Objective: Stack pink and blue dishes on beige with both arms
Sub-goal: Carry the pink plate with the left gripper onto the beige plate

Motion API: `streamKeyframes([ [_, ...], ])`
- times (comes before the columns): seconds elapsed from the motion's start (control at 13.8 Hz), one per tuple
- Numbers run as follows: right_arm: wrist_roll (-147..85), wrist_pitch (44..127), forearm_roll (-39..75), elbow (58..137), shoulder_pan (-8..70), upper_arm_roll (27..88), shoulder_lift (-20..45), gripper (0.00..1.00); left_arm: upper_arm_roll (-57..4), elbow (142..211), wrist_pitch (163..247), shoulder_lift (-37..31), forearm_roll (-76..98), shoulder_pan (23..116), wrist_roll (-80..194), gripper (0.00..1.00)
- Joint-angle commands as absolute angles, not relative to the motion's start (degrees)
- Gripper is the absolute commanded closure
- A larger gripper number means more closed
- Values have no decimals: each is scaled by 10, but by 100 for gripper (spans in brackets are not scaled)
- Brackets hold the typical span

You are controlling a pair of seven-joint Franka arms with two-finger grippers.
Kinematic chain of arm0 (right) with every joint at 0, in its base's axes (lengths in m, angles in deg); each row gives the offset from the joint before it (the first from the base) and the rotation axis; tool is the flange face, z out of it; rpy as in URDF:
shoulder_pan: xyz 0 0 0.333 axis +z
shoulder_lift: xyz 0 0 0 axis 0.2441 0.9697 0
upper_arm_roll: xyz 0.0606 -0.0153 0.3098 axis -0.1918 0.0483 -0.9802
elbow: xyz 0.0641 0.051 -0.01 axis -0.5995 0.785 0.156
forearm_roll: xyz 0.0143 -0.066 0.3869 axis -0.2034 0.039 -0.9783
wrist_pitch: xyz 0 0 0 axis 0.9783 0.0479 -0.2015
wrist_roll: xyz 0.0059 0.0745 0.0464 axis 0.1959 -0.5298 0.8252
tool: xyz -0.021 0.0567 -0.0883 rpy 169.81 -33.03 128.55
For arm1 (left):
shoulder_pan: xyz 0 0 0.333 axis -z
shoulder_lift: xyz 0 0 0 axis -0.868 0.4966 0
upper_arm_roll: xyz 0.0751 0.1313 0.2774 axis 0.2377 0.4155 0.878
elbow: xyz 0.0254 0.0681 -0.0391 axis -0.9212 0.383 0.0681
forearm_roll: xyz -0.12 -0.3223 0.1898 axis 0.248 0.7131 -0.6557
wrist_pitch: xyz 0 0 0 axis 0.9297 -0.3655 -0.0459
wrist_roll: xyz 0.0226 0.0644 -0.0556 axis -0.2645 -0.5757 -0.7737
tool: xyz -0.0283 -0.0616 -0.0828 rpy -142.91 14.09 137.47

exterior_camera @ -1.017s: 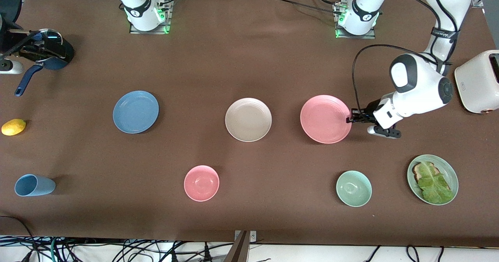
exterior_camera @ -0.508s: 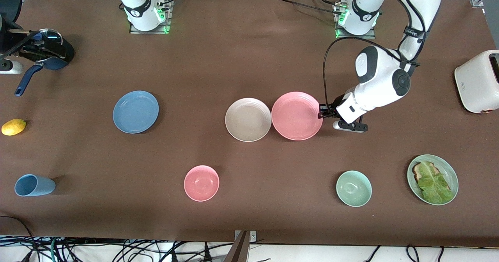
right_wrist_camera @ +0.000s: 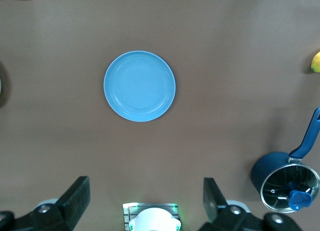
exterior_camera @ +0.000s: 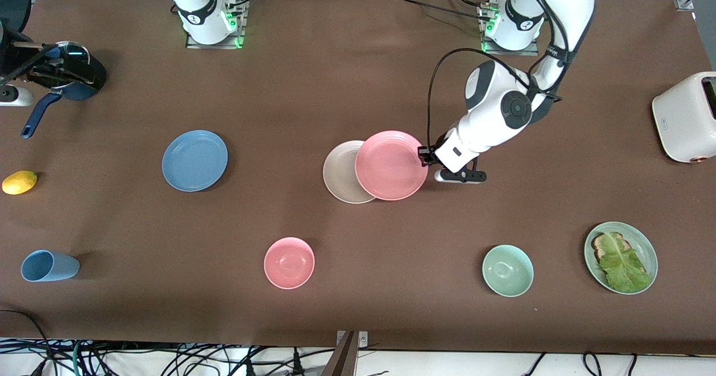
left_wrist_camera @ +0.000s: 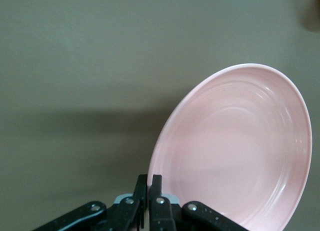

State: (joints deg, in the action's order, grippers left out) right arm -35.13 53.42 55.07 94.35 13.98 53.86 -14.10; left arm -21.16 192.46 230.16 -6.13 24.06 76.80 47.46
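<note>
The left gripper [exterior_camera: 423,156] has its fingers pinched on the pink plate's [exterior_camera: 390,165] rim, holding it partly over the beige plate [exterior_camera: 339,177], whose centre lies toward the right arm's end. The right gripper [right_wrist_camera: 145,198] hangs wide open above the blue plate [exterior_camera: 194,160].

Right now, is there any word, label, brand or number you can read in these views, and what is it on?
No text can be read.
Round dark marks on the band of each arm's base: too small to read.
Small oval mark on the white toaster: too small to read.
Pink plate, beige plate, blue plate: no markings.
</note>
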Motion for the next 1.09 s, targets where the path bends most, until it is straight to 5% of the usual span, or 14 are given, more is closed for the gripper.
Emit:
streamKeyframes([
  [0.0, -351, 535, 549, 947, 136, 537, -146, 0, -198, 1891, 2321, -24, 226, 809, 421, 100],
  [0.51, -351, 535, 550, 947, 136, 537, -146, 0, -150, 1858, 2360, 21, 219, 911, 343, 100],
  [1.02, -351, 536, 550, 947, 136, 537, -146, 0, -146, 1871, 2374, 28, 204, 913, 341, 100],
])
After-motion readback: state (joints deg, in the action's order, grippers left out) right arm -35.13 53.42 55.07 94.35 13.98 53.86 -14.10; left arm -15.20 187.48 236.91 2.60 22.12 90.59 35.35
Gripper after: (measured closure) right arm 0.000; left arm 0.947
